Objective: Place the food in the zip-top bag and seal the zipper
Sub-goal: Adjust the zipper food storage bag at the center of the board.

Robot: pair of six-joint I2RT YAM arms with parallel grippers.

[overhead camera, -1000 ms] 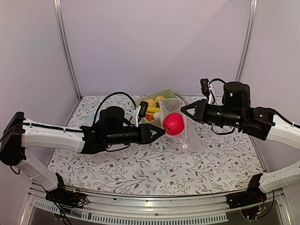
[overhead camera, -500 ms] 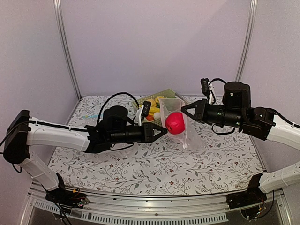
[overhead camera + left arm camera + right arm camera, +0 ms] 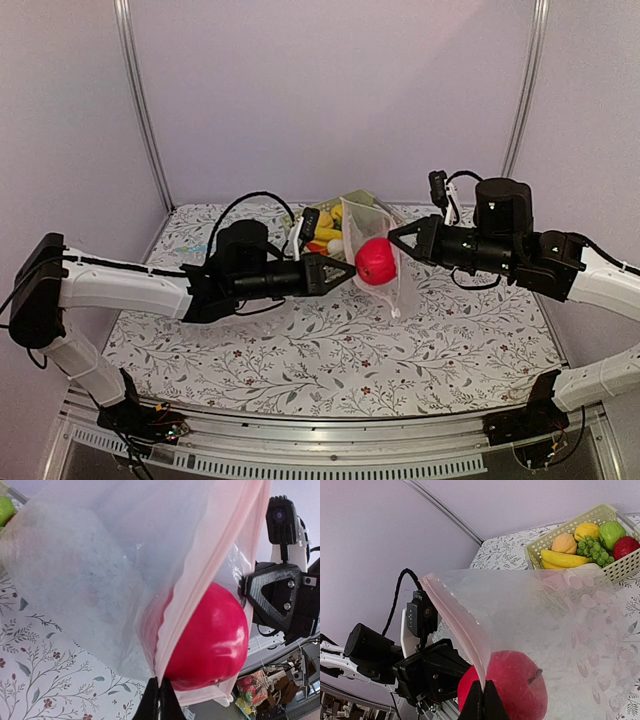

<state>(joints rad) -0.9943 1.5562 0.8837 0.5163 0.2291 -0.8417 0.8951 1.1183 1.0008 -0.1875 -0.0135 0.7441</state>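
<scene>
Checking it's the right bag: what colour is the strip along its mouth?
Pink; the strip shows best in the left wrist view.

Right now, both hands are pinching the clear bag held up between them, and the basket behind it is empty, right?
Not quite. The basket is not empty: the right wrist view shows a banana, green grapes, a lemon and other fruit in it. The rest stands: the left hand and right hand both pinch the clear bag by its edge.

Glossy apple (image 3: 210, 635); clear crinkly bag (image 3: 90, 580) (plastic)
</scene>
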